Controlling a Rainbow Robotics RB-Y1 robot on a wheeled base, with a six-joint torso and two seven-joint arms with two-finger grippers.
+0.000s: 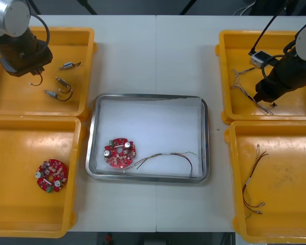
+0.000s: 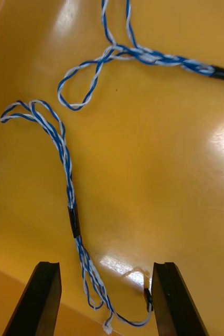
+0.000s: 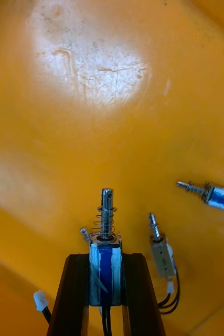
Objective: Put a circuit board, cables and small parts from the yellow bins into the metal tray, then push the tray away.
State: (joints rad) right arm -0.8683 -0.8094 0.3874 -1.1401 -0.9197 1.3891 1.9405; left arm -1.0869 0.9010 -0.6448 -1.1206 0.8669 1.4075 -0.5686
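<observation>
Left gripper (image 3: 106, 261) pinched a rigid small metal part (image 3: 106, 247) by its body; right gripper (image 2: 106, 268) gaped over a likely limp twisted cable (image 2: 64, 157).

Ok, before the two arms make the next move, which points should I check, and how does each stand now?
1. Left gripper shut on a small metal part: ok.
2. Part clear of the yellow bin: cannot tell.
3. Right gripper open, blue and white cable between its fingers: ok.
4. Metal tray has bare room: ok.
5. Circuit board and a thin cable lie in the tray: ok.
</observation>
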